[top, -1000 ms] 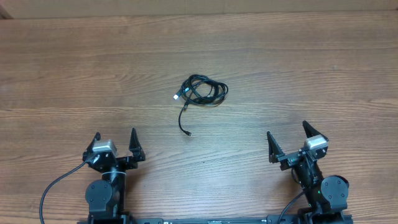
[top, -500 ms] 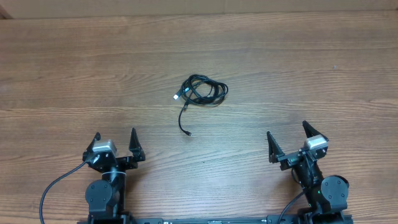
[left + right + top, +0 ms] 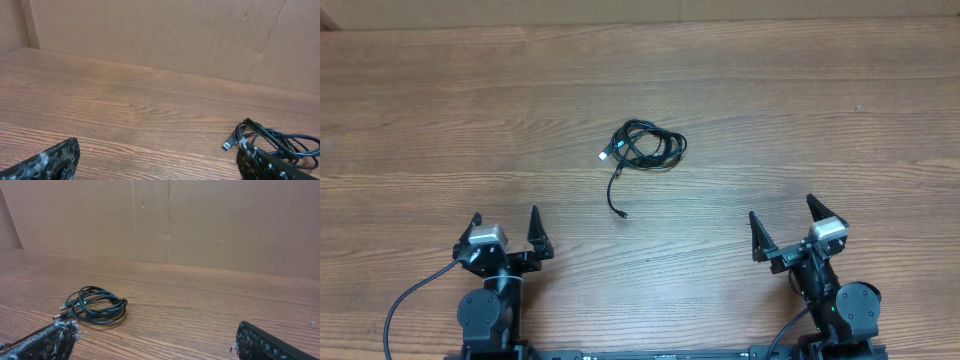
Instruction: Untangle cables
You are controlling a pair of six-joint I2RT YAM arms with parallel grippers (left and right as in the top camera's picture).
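Left hand [image 3: 505,220] and right hand [image 3: 783,212] stand wide, empty; coiled cables [image 3: 645,147] lie on the table [image 3: 820,100] in one bundle.

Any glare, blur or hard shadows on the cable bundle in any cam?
Overhead: even, soft light, no glare; cables sharp against the wood, almost no shadow. Left wrist: bundle low at the right, partly hidden behind a finger; silver plug readable. Right wrist: bundle fully in view, a faint sheen on the cords, only a thin shadow beneath.
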